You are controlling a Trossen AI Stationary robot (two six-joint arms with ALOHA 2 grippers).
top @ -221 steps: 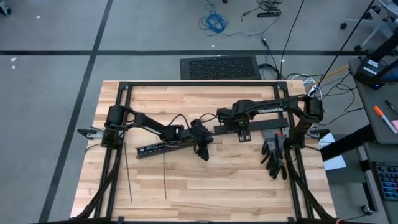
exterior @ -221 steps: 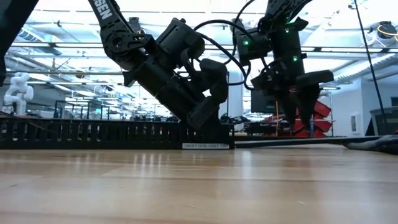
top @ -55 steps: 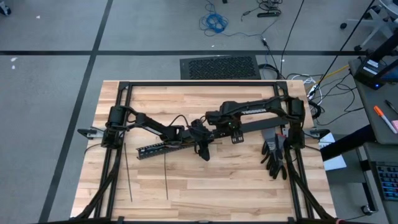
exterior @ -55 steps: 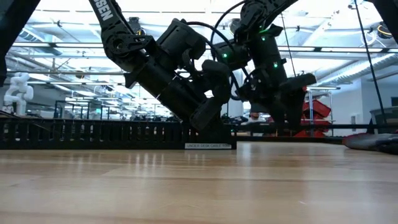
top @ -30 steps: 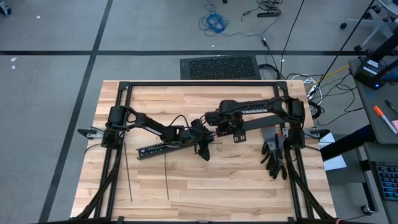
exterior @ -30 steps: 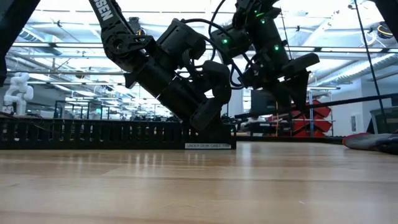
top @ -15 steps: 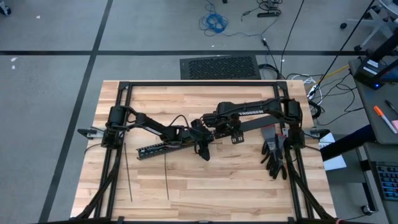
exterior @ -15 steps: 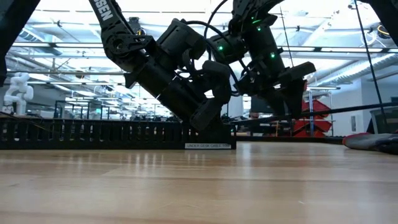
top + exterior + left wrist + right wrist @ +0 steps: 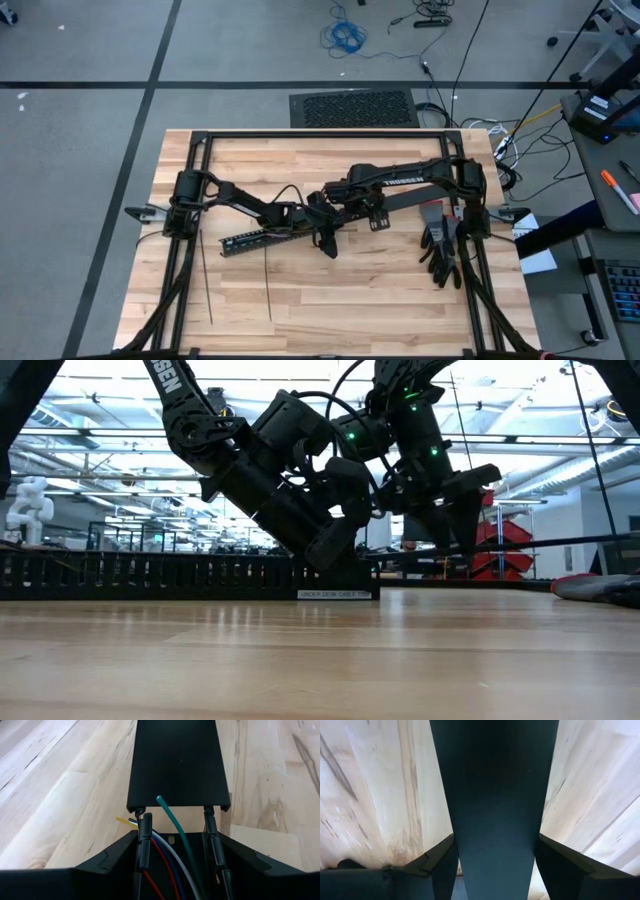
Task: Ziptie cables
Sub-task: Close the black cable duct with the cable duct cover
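Left pincer (image 9: pixel 175 850) clamped on black cable tray with thin multicoloured wires (image 9: pixel 165 847) loose in it; right pincer (image 9: pixel 495 865) clamped on flat, smooth black bar (image 9: pixel 495 795); pale planked tabletop (image 9: pixel 330 300).

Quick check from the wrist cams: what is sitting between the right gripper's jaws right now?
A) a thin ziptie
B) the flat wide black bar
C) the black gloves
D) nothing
B: in the right wrist view the flat wide black bar runs straight through the right gripper, filling the gap between its jaws.
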